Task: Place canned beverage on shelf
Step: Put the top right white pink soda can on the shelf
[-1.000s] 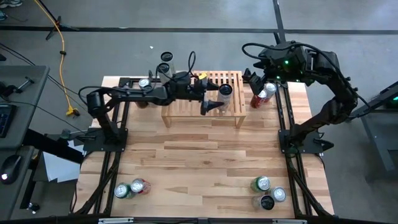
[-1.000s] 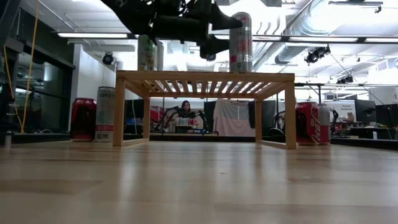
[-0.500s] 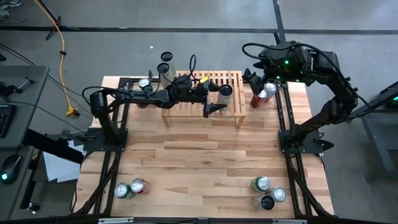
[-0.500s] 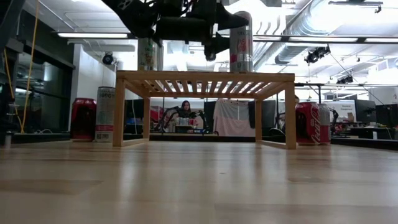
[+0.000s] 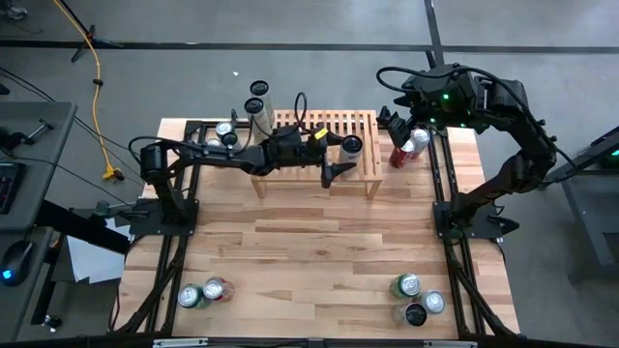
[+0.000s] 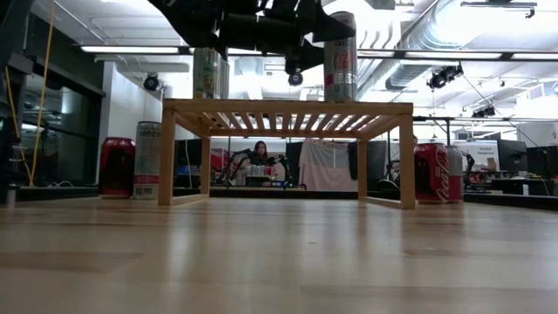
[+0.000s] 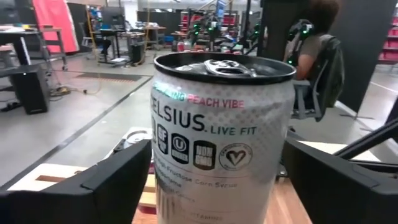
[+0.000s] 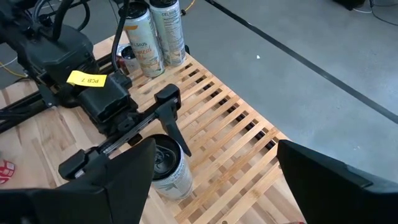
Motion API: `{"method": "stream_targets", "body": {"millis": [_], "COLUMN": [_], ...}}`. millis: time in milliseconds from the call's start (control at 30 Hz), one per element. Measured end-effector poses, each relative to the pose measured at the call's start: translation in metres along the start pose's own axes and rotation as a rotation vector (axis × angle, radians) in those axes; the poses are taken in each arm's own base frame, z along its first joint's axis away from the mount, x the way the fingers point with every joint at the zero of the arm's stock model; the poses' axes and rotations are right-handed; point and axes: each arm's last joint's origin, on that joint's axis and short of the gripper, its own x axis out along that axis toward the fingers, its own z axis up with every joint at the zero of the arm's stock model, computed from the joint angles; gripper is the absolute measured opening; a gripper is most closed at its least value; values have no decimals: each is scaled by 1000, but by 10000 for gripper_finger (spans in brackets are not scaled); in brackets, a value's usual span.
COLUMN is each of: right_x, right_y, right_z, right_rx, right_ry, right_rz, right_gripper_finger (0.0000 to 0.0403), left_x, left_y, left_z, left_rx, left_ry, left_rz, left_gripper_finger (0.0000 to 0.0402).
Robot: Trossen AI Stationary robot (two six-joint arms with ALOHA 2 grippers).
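Silver can (image 7: 217, 137), upright between open fingers (image 7: 81, 190)

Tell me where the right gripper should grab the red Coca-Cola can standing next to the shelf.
Grip the Coca-Cola can around its mid-body, coming in level from the table's right side, where the open right gripper hovers. The can stands upright with round walls, and the shelf leg crowds its other side.

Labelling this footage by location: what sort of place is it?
Probably a robotics lab or workshop: exposed ceiling ducts, more lit robot arms on benches behind, and a person seated at a far workstation.
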Motion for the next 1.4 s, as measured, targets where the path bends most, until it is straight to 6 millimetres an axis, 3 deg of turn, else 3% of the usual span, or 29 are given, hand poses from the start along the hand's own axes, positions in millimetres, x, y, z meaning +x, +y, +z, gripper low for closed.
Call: {"method": "stream_targets", "body": {"millis": [233,367,533,833,967,1133,1400], "right_x": [0,0,0,24,45,65,82], "right_y": [0,0,0,13,22,29,34], "right_z": [0,0,3,15,20,22,26], "right_rx": [-7,-8,-23,-86,-127,-155,-171], "right_ry": [0,-1,-27,-66,-54,-28,-19], "right_rz": [0,-1,-6,20,24,20,79], "right_gripper_finger": [323,323,323,323,323,323,323], "left_x": [-1,-13,-52,-133,-157,-177,-179], "left_y": [-2,-2,-2,-11,-14,-15,-12], "left_z": [4,31,81,136,135,115,76], "left_rx": [-60,-77,-7,23,16,-50,-114], "left_ry": [-1,-19,-26,-34,-30,-9,32], "left_rz": [16,-21,-15,15,68,119,207], "left_gripper_finger": [231,228,228,228,228,228,228]}}
